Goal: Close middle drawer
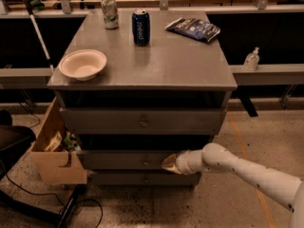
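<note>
The grey cabinet [142, 61] has three drawers. The middle drawer [118, 159] has a flat grey front and a small round knob [146, 163], with a dark gap above it. My gripper [169, 164] comes in from the lower right on a white arm [247, 172]. Its tan tip is shut and presses on the middle drawer's front just right of the knob. The taller top drawer [104, 120] is above it and the lowest drawer [137, 178] is below it.
On the cabinet top stand a white bowl [82, 63], a green-white can [109, 12], a blue can [140, 27] and a dark chip bag [193, 29]. A cardboard box [52, 163] sits at the left on the floor, with cables [28, 194]. A sanitizer bottle [251, 59] stands on the right ledge.
</note>
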`<act>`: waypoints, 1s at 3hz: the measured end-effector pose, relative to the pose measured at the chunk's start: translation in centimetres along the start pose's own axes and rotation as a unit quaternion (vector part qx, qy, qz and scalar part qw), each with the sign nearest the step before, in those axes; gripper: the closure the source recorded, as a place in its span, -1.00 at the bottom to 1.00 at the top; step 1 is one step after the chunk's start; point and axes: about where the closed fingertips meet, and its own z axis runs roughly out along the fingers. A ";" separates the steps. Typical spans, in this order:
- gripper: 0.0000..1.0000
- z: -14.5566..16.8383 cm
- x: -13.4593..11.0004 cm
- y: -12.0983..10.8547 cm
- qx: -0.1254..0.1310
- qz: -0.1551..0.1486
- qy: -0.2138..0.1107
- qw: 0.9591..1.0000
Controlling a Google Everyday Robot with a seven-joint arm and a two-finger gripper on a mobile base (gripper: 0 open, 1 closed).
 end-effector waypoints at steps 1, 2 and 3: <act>1.00 0.3 -0.1 -0.7 0.007 -0.001 -0.006 1.000; 1.00 1.0 0.0 -2.7 0.024 0.001 -0.020 1.000; 1.00 0.9 0.0 -2.5 0.025 0.001 -0.020 0.999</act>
